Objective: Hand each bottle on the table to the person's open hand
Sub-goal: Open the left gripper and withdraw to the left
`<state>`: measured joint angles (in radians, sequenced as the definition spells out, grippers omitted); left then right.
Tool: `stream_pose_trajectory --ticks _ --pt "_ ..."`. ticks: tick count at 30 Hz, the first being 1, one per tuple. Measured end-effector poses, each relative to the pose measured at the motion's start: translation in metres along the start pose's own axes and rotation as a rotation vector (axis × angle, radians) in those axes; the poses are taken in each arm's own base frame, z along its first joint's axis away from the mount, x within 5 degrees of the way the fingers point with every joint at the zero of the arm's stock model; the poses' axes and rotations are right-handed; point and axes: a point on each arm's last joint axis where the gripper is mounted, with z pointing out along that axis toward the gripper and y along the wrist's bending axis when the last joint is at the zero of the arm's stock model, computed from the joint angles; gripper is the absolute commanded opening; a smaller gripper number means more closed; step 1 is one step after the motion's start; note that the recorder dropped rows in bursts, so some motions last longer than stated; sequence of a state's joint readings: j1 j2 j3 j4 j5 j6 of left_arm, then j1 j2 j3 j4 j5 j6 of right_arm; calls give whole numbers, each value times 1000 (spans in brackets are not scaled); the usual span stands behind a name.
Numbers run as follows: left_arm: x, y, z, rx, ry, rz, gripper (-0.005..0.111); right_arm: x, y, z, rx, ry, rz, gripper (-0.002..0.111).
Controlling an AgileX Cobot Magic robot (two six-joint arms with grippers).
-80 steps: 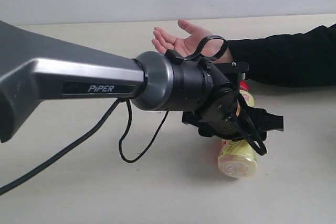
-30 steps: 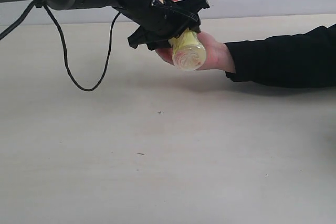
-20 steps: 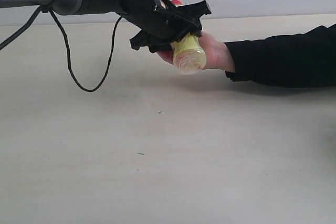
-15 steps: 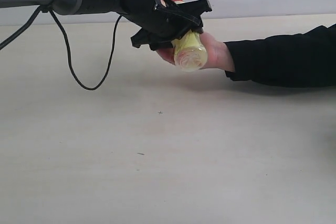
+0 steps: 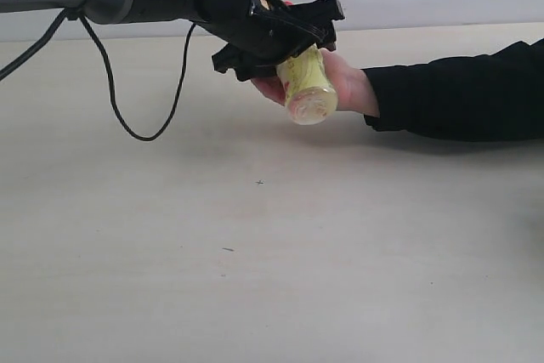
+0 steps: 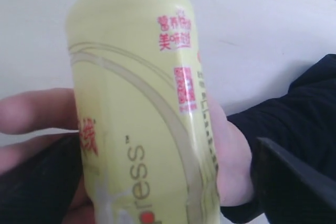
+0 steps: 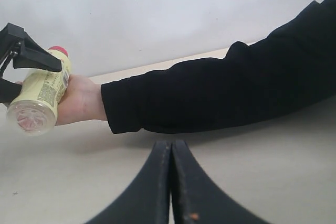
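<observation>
The yellow red-capped bottle (image 5: 306, 87) (image 6: 142, 103) (image 7: 39, 95) lies tilted, base down, in the person's open hand (image 5: 348, 82) (image 6: 231, 156) (image 7: 81, 100). My left gripper (image 5: 276, 38) (image 6: 157, 182) stands open around the bottle above the palm. In the left wrist view, bare palm shows between one of its fingers (image 6: 294, 177) and the bottle. My right gripper (image 7: 171, 145) is shut with nothing in it, high over the table (image 5: 255, 252), and does not show in the exterior view. The other bottles are out of view.
The person's black sleeve (image 5: 459, 95) (image 7: 220, 93) lies along the table from the right. A black cable (image 5: 119, 116) hangs from my left arm down to the tabletop. A pale wall runs behind the table's far edge.
The left arm carried the yellow bottle from the table up to the hand. In the last half second the bottle's base has dropped and it has settled into the palm.
</observation>
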<state>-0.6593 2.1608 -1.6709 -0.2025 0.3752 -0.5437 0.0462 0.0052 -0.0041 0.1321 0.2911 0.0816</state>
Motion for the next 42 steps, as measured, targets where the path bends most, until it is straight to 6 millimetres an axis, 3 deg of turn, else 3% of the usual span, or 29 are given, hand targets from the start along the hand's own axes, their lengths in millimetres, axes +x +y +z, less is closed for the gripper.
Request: stream_pose_trajectory --ticks 9,19,28,31,36,42 --pt "-4 -4 -19 -19 40 71 84 0 0 0 0 0 0 0" --pt "-18 -14 -66 -30 60 179 84 0 0 0 0 0 0 0" --pt "-28 -26 -126 -43 38 335 82 0 0 0 0 0 0 0" --pt "-27 -27 -152 -39 11 372 64 0 0 0 0 0 0 0" --pt "-3 -10 -186 -56 35 443 0 0 0 0 0 0 0 0" --pt "35 20 -227 -52 16 462 1 0 0 0 0 0 0 0"
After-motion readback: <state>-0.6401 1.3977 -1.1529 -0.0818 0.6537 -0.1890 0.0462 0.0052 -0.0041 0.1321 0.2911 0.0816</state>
